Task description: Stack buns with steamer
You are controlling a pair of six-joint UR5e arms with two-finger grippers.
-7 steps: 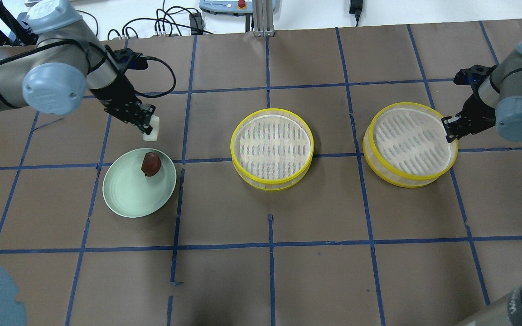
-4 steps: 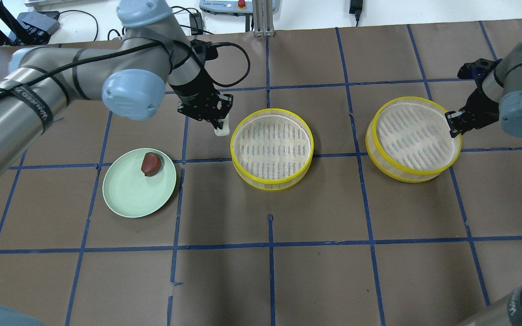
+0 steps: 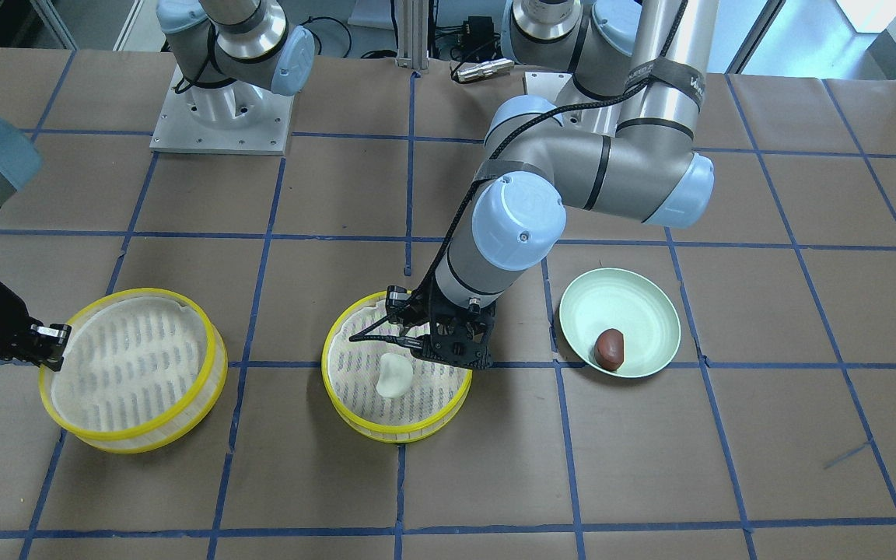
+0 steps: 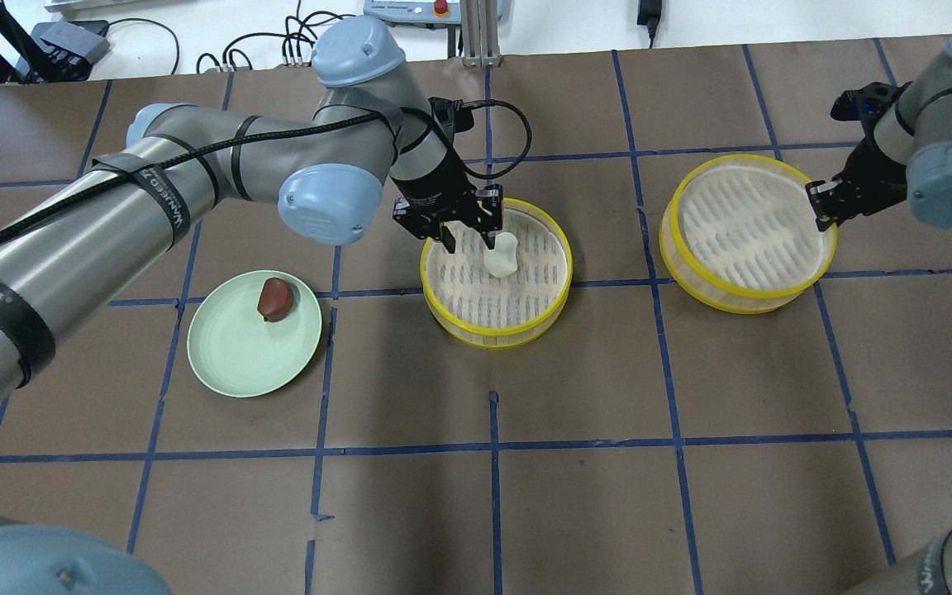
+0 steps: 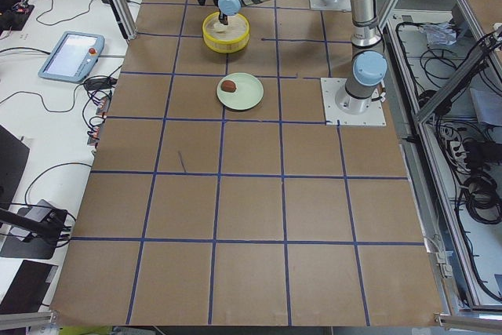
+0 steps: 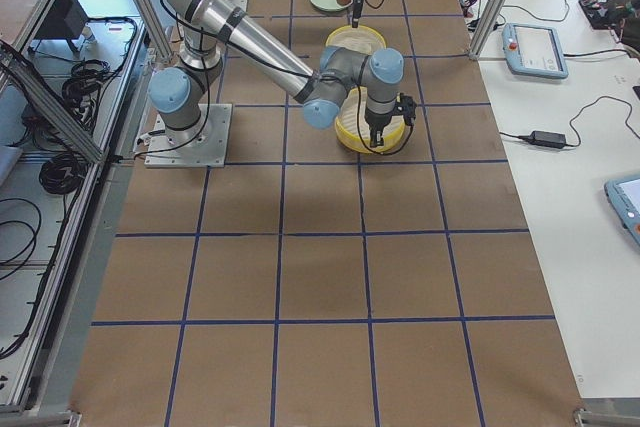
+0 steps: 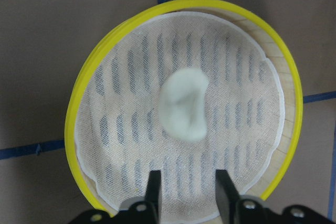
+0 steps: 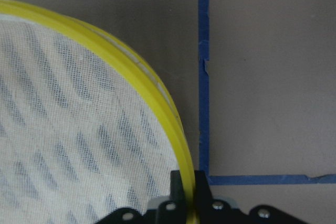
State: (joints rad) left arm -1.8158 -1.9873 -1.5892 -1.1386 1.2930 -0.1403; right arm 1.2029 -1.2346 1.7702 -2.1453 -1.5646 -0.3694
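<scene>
The white bun [image 4: 501,254] lies on the cloth inside the middle yellow-rimmed steamer [image 4: 492,339]. It also shows in the front view [image 3: 393,377] and in the left wrist view [image 7: 184,106]. My left gripper [image 4: 470,241] is open and empty just above that steamer's left part. The reddish-brown bun [image 4: 275,299] sits on the pale green plate [image 4: 236,364] to the left. My right gripper [image 4: 819,211] is shut on the rim of the right steamer [image 4: 740,304], as the right wrist view shows [image 8: 188,187].
The brown table has blue tape grid lines. Cables and a control pendant lie past the far edge. In the front view the plate [image 3: 642,303] lies right of the middle steamer [image 3: 386,432] and the other steamer [image 3: 129,439] lies to its left.
My left gripper carried the white bun rightward from near the plate to the middle steamer and let it go. The right gripper and its steamer shifted slightly toward the far edge.
</scene>
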